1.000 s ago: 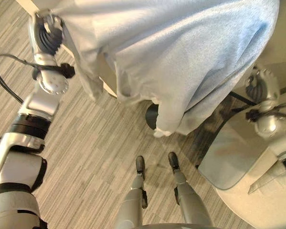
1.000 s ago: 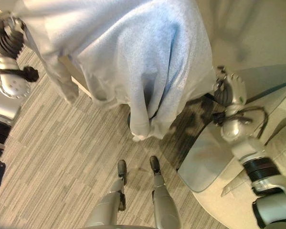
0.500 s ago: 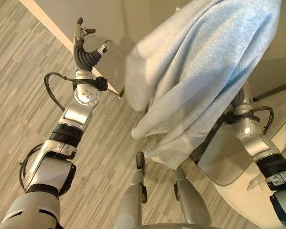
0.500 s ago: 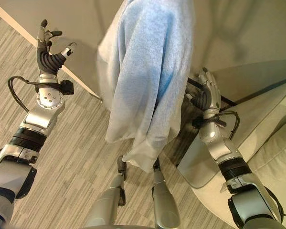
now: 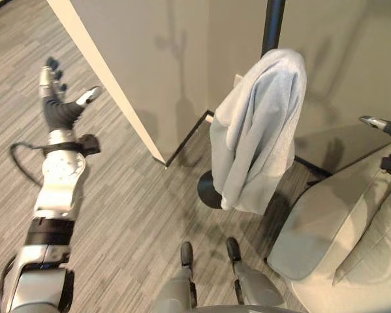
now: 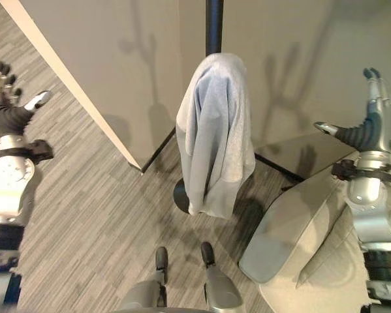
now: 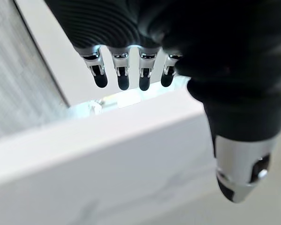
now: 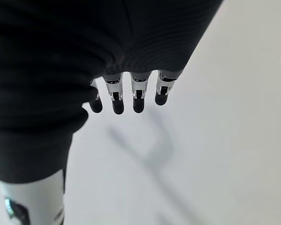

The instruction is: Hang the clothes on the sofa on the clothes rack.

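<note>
We see the light grey sweatshirt (image 6: pixel 215 137) draped over a lower point of the black clothes rack pole (image 6: pixel 213 26), hanging straight down so that its long axis runs vertically along the pole, with its lower hem just above the rack's dark round base (image 5: pixel 208 190). It sits between our two arms, and neither touches it. Our left hand (image 5: pixel 57 104) is raised well off to the left over the striped carpet floor (image 5: pixel 117 215), fingers straight and spread, thumb out, holding nothing; its wrist view shows the same straight row of fingers (image 7: pixel 121 75) against a pale wall. Our right hand (image 6: pixel 368 120) is lifted to the right, above the beige sofa (image 6: pixel 312 261), also with straight, parted fingers and nothing in it. From the right hand the garment lies to the left and somewhat lower; from the left hand it lies to the right, across the corner of the tan partition wall (image 5: pixel 149 72). We judge the right hand slightly nearer. The hanging looks done to us, and the visible part of the sofa cushion carries no further clothes.
</note>
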You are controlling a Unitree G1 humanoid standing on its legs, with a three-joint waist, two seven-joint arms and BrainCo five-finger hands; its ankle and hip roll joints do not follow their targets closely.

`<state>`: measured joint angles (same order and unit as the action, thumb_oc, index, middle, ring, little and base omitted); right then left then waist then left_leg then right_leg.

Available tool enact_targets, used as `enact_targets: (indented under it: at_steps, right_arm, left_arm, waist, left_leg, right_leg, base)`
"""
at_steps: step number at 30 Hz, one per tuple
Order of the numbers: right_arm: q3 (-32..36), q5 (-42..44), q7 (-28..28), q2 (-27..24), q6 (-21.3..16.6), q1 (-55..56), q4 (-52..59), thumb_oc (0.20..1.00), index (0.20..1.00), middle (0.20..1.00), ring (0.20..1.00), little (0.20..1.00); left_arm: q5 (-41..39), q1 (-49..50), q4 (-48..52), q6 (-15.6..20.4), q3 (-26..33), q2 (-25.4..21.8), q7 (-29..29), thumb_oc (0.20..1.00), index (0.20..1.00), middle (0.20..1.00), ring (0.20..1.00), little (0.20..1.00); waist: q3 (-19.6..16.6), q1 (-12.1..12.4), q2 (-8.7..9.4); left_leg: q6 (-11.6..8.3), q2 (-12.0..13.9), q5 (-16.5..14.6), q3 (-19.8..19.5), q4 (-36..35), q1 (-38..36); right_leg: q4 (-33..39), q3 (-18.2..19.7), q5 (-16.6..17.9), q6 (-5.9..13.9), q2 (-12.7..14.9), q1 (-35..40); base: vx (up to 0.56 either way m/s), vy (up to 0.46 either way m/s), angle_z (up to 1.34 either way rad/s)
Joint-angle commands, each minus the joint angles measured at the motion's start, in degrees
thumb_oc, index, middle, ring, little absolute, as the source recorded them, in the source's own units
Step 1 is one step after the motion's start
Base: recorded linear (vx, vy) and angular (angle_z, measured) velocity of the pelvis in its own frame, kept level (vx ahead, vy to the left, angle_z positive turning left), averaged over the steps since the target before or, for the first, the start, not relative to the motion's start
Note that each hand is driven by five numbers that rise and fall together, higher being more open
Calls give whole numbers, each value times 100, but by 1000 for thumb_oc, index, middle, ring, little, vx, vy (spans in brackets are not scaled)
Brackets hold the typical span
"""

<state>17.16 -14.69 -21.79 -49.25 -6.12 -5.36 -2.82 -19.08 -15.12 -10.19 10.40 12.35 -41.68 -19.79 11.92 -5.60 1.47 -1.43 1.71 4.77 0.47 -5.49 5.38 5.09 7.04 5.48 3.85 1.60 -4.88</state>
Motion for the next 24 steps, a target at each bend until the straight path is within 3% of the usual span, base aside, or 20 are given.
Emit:
enact_targets:
  at_steps: [1,2,8,9,10,12,14,15,17,20,22,24]
  right_arm:
    - [152,-218,-23,-365,-72,362,-181,1000,1000,1000,1000,1000]
    - [641,-350,10,-315,-23,806,-189,1000,1000,1000,1000,1000]
    - [1701,-668,-7,-216,178,1947,-614,1000,1000,1000,1000,1000]
    - [2186,-637,-109,-141,271,2459,-1282,1000,1000,1000,1000,1000]
    - [2351,-384,-90,-125,313,2623,-1949,1000,1000,1000,1000,1000]
    - [2317,-167,-90,-150,301,2660,-2640,1000,1000,1000,1000,1000]
    - [2078,383,147,137,281,2667,-3905,1000,1000,1000,1000,1000]
    - [2049,409,140,103,243,2641,-3971,1000,1000,1000,1000,1000]
    - [1432,1470,523,640,56,2224,-5868,1000,1000,1000,1000,1000]
    - [1054,2188,797,1159,-77,1965,-6676,1000,1000,1000,1000,1000]
    - [714,2815,1122,1727,-132,1860,-7364,1000,1000,1000,1000,1000]
    - [714,2816,1123,1726,-133,1859,-7366,1000,1000,1000,1000,1000]
  left_arm:
    - [155,247,-276,260,-28,-233,111,1000,1000,1000,1000,1000]
    - [200,841,-311,201,390,-127,258,1000,1000,1000,1000,1000]
    - [638,2086,-749,-61,1062,375,478,1000,1000,1000,1000,1000]
    - [1166,2599,-1264,-162,1196,600,589,1000,1000,1000,1000,1000]
    - [1069,2770,-1791,-201,1203,767,728,1000,1000,1000,1000,1000]
    - [1163,2857,-2154,-186,1146,858,809,1000,1000,1000,1000,1000]
    - [1201,2965,-3028,-268,932,1130,1017,1000,1000,1000,1000,1000]
    - [1193,2956,-3054,-252,928,1125,1020,1000,1000,1000,1000,1000]
    - [1137,2838,-4051,-299,363,1532,1360,1000,1000,1000,1000,1000]
    - [933,2511,-4721,-300,-9,1774,1522,1000,1000,1000,1000,1000]
    - [1288,2314,-5309,-260,-558,1971,1620,1000,1000,1000,1000,1000]
    - [1288,2313,-5310,-259,-559,1971,1620,1000,1000,1000,1000,1000]
  waist:
    - [-1089,64,74]
    - [-1193,59,96]
    - [-1402,60,106]
    - [-1420,29,124]
    - [-1459,21,116]
    - [-1452,30,112]
    - [-1409,29,121]
    - [-1409,27,119]
    - [-1342,26,125]
    - [-1305,3,119]
    - [-1285,-54,112]
    - [-1284,-53,112]
  left_leg:
    - [-171,131,-602,457,49,-411]
    - [-167,134,-564,502,49,-479]
    - [-156,141,-693,537,49,-704]
    - [-146,138,-680,541,49,-760]
    - [-143,126,-726,549,49,-801]
    - [-140,121,-726,561,49,-814]
    - [-135,103,-707,570,49,-815]
    - [-134,103,-708,572,49,-817]
    - [-126,94,-663,559,49,-789]
    - [-126,90,-637,542,49,-766]
    - [-129,87,-644,556,49,-768]
    - [-129,87,-645,556,49,-768]
  right_leg:
    - [-71,-453,-280,593,351,59]
    - [-116,-473,-266,590,360,99]
    - [-126,-495,-349,606,374,278]
    - [-142,-509,-335,619,388,335]
    - [-132,-505,-357,635,397,362]
    - [-147,-510,-356,644,412,372]
    - [-179,-517,-341,656,423,348]
    - [-182,-516,-343,656,423,347]
    - [-207,-526,-317,660,425,313]
    - [-234,-519,-306,659,421,276]
    - [-242,-513,-312,651,413,260]
    - [-242,-513,-312,651,413,260]
  base:
    - [0,0,0]
    - [43,16,0]
    - [59,23,1]
    - [67,48,0]
    - [23,46,-1]
    - [2,26,-1]
    - [0,0,0]
    - [-19,23,-4]
    - [-40,4,-11]
    - [-8,-5,3]
    - [-1,-6,4]
    - [-1,-6,1]
